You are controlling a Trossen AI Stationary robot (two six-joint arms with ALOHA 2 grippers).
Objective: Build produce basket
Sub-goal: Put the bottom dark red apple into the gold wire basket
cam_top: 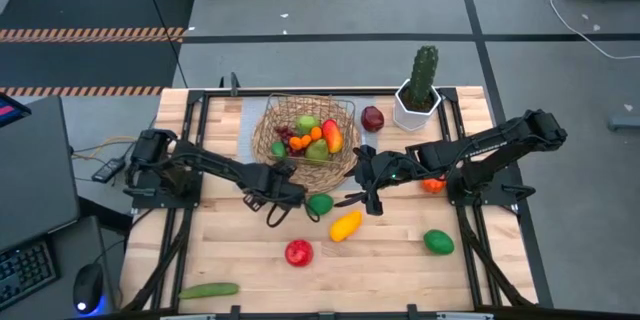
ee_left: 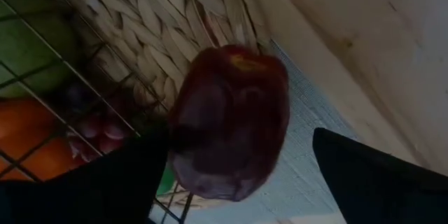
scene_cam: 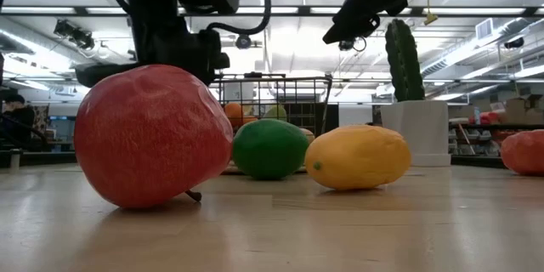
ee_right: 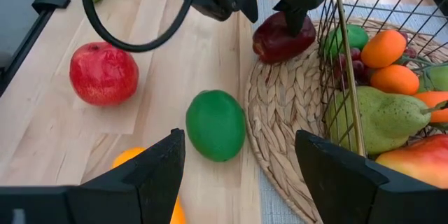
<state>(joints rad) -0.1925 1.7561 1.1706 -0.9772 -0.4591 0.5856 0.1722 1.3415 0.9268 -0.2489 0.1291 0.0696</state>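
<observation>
Left hand (ee_right: 269,3) with fingers apart, just over a dark red apple (ee_right: 282,36) on the wicker brim of the basket (cam_top: 268,132) at middle of frame, likely about to grip it. Right hand (cam_top: 367,195) waiting nearby, fingers apart, empty, above a green lime (cam_top: 320,203) on the counter (cam_top: 400,270).

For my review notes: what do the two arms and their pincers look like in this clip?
Both arms are dark, near black, built from slim jointed segments. The left pincer and the right pincer each have two flat, dark, blunt fingers. A thick black cable loops out from the left arm's wrist. No markings or labels can be made out on either arm.
</observation>
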